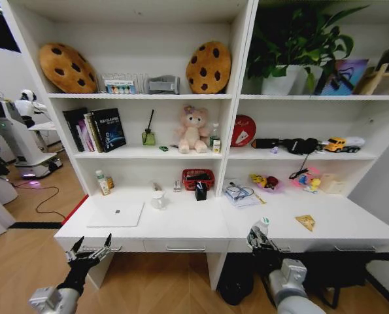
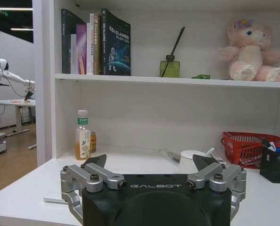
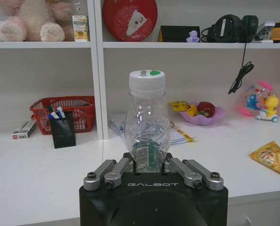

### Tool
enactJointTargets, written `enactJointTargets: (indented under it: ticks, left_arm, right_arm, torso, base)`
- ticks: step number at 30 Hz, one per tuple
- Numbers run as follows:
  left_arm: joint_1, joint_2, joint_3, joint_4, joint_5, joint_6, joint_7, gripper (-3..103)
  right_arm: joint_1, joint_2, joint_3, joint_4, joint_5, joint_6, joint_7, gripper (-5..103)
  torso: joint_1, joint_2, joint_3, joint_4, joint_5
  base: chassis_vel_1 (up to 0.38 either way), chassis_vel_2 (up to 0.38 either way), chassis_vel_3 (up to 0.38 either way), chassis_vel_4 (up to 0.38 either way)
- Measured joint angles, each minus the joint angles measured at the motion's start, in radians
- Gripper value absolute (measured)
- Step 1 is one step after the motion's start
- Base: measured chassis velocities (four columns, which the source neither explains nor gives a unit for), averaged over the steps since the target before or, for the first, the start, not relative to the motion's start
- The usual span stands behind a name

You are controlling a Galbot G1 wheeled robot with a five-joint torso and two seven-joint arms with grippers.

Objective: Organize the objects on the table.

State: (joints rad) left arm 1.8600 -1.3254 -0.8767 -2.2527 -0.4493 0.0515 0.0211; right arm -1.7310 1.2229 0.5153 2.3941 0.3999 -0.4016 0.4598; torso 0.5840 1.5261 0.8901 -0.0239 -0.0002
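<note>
Right claw (image 3: 151,165): closed on one clear bottle (image 3: 147,123) with white cap, held upright at lower centre-right of the head view, just over the tabletop (image 1: 351,226) front edge. Left claw (image 1: 89,250): fingers spread, holding nothing, lower left of the head view, just off the front edge near the laptop (image 1: 116,214). Tabletop stock, counted: one silver laptop, lid shut, centre-left; one juice bottle (image 2: 82,135) at the back left corner; one white cup (image 1: 159,199) in the middle; one red basket (image 3: 62,113) with one black pen holder (image 3: 62,128) just in front; one pink bowl (image 3: 200,112) of fruit; one yellow snack packet (image 3: 270,157) at the right. Risks, as I judge them: my grip sits low on the bottle, so a quick swing could tip it in my fingers; setting it down near the edge could let it fall to the floor; my left claw, reaching in, could shove the laptop.
</note>
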Motion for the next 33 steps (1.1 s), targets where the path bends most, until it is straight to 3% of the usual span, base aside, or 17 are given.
enactJointTargets:
  ticks: [16,19,23,25,26,27,28,30,31,33]
  left_arm:
    - [0.0,0.0,0.0,0.0,0.0,0.0,0.0,100]
    - [0.0,0.0,0.0,0.0,0.0,0.0,0.0,100]
    - [0.0,0.0,0.0,0.0,0.0,0.0,0.0,100]
    - [0.0,0.0,0.0,0.0,0.0,0.0,0.0,100]
    - [0.0,0.0,0.0,0.0,0.0,0.0,0.0,100]
    - [0.0,0.0,0.0,0.0,0.0,0.0,0.0,100]
    - [0.0,0.0,0.0,0.0,0.0,0.0,0.0,100]
    - [0.0,0.0,0.0,0.0,0.0,0.0,0.0,100]
    - [0.0,0.0,0.0,0.0,0.0,0.0,0.0,100]
    - [0.0,0.0,0.0,0.0,0.0,0.0,0.0,100]
  right_arm:
    - [0.009,0.025,-0.021,-0.035,-0.044,0.016,0.004,24]
    - [-0.011,0.034,-0.034,-0.035,-0.025,0.012,0.007,24]
    - [-0.059,0.056,-0.077,-0.035,0.078,-0.028,0.061,24]
    - [-0.072,0.071,-0.1,-0.062,0.223,-0.086,0.162,24]
    - [-0.072,0.071,-0.1,-0.062,0.223,-0.086,0.162,24]
    - [-0.063,0.077,-0.097,-0.102,0.336,-0.118,0.216,24]
    - [-0.053,0.078,-0.088,-0.133,0.388,-0.14,0.228,24]
    - [-0.039,0.077,-0.074,-0.174,0.417,-0.16,0.222,24]
    - [-0.019,0.069,-0.056,-0.251,0.392,-0.177,0.167,24]
    - [-0.011,0.065,-0.051,-0.284,0.368,-0.181,0.139,24]
  torso:
    - [0.0,0.0,0.0,0.0005,0.0003]
    - [0.0,0.0,0.0,-0.0005,0.0003]
    - [0.0,0.0,0.0,-0.0003,-0.0003]
    - [0.0,0.0,0.0,0.0001,-0.0004]
    - [0.0,0.0,0.0,0.0001,-0.0004]
    - [0.0,0.0,0.0,0.0001,-0.0004]
    - [0.0,0.0,0.0,0.0,0.0003]
    - [0.0,0.0,0.0,0.0003,0.0001]
    - [0.0,0.0,0.0,0.0001,0.0001]
    - [0.0,0.0,0.0,0.0001,0.0002]
  base:
    - [-0.219,-0.232,0.228,0.22]
    - [0.029,-0.071,0.037,0.006]
    - [-0.013,-0.014,0.0,0.001]
    - [0.063,0.071,-0.042,-0.054]
    - [0.063,0.08,-0.047,-0.054]
    - [0.062,0.038,-0.054,-0.047]
    - [0.0,0.0,0.0,0.0]
    - [0.0,0.0,0.0,0.0]
    - [0.0,0.0,0.0,0.0]
    - [0.0,0.0,0.0,0.0]
